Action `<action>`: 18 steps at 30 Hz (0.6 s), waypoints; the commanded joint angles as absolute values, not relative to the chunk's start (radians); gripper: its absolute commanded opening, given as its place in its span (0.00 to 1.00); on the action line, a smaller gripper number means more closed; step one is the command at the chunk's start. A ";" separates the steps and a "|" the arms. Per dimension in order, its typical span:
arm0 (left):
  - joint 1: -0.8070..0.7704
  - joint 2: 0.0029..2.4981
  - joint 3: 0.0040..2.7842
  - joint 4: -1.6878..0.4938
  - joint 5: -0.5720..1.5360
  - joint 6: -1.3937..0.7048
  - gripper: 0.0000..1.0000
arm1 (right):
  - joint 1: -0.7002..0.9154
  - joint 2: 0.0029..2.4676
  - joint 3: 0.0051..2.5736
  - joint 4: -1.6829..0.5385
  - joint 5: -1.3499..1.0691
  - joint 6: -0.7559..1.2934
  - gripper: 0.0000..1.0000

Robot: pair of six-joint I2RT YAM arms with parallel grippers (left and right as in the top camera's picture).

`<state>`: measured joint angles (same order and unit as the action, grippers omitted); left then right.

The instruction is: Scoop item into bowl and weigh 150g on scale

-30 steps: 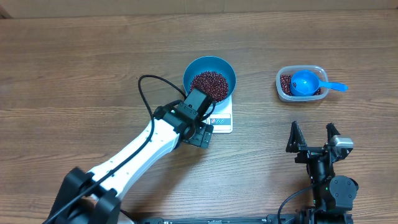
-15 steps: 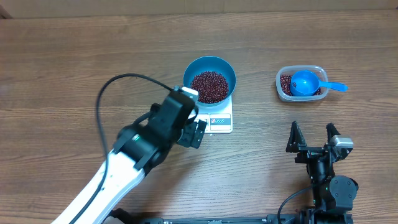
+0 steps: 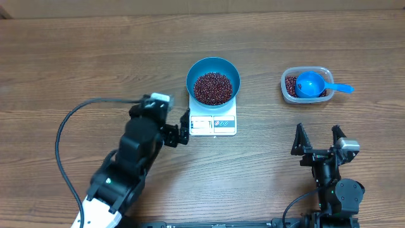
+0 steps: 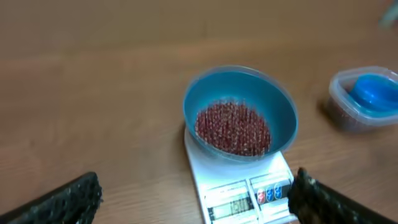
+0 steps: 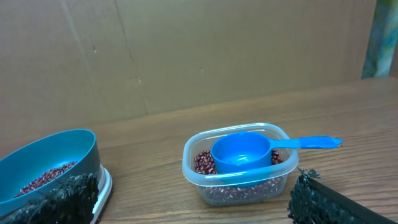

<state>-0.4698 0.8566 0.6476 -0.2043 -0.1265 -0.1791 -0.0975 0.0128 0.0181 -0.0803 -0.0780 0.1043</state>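
The blue bowl [image 3: 213, 68] stands on the white scale [image 3: 213, 125] and holds a heap of red-brown beans [image 3: 212, 87]. Just left of the scale's front, my left gripper [image 3: 183, 128] is open and holds nothing. In the left wrist view the bowl [image 4: 277, 109], beans [image 4: 233, 129] and scale [image 4: 242, 196] lie ahead of the open left gripper [image 4: 196, 190]. My right gripper [image 3: 316, 134] stands open and empty near the front right of the table. In the right wrist view the right gripper [image 5: 193, 199] faces a clear tub, with the bowl [image 5: 56, 152] at the left.
A clear plastic tub [image 3: 323, 71] at the back right holds more beans and a small blue scoop [image 3: 310, 83] whose handle points right. From the right wrist the tub [image 5: 239, 183] and scoop [image 5: 242, 152] sit in front of a cardboard wall [image 5: 186, 50].
My left arm has drawn back from over the scale's front, moving left and toward the near edge, jaws still open. The right arm has not moved.
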 commanded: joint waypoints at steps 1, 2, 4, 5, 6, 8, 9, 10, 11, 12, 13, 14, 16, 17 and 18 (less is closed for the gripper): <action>-0.418 0.786 0.527 -0.075 -0.043 -0.165 1.00 | -0.099 0.003 0.007 -0.077 -0.079 0.107 1.00; -0.392 0.752 0.464 0.009 -0.019 -0.165 1.00 | -0.099 0.003 0.007 -0.077 -0.079 0.107 1.00; -0.356 0.702 0.377 0.100 0.017 -0.165 1.00 | -0.099 0.003 0.007 -0.077 -0.079 0.107 1.00; -0.345 0.686 0.352 0.119 0.026 -0.165 1.00 | -0.099 0.003 0.007 -0.077 -0.079 0.107 1.00; -0.334 0.669 0.324 0.141 0.032 -0.165 1.00 | -0.099 0.003 0.007 -0.077 -0.079 0.107 1.00; -0.316 0.636 0.275 0.177 0.043 -0.164 1.00 | -0.099 0.003 0.007 -0.077 -0.079 0.107 1.00; -0.309 0.623 0.256 0.191 0.046 -0.165 1.00 | -0.099 0.003 0.007 -0.077 -0.079 0.107 1.00; -0.300 0.604 0.230 0.209 0.047 -0.165 0.99 | -0.099 0.003 0.007 -0.077 -0.079 0.107 1.00; -0.296 0.593 0.213 0.220 0.046 -0.164 1.00 | -0.099 0.003 0.007 -0.077 -0.079 0.107 1.00; -0.290 0.578 0.193 0.233 0.046 -0.164 0.99 | -0.099 0.003 0.007 -0.077 -0.079 0.107 1.00; -0.285 0.563 0.172 0.252 0.046 -0.165 1.00 | -0.099 0.003 0.007 -0.077 -0.079 0.107 1.00; -0.280 0.549 0.152 0.271 0.046 -0.165 1.00 | -0.099 0.003 0.008 -0.077 -0.079 0.107 1.00; -0.273 0.515 0.107 0.314 0.046 -0.164 0.99 | -0.099 0.003 0.007 -0.077 -0.079 0.107 1.00; -0.271 0.498 0.087 0.331 0.045 -0.164 0.99 | -0.099 0.003 0.007 -0.077 -0.079 0.107 1.00; -0.268 0.477 0.063 0.347 0.045 -0.164 1.00 | -0.099 0.003 0.007 -0.077 -0.079 0.107 1.00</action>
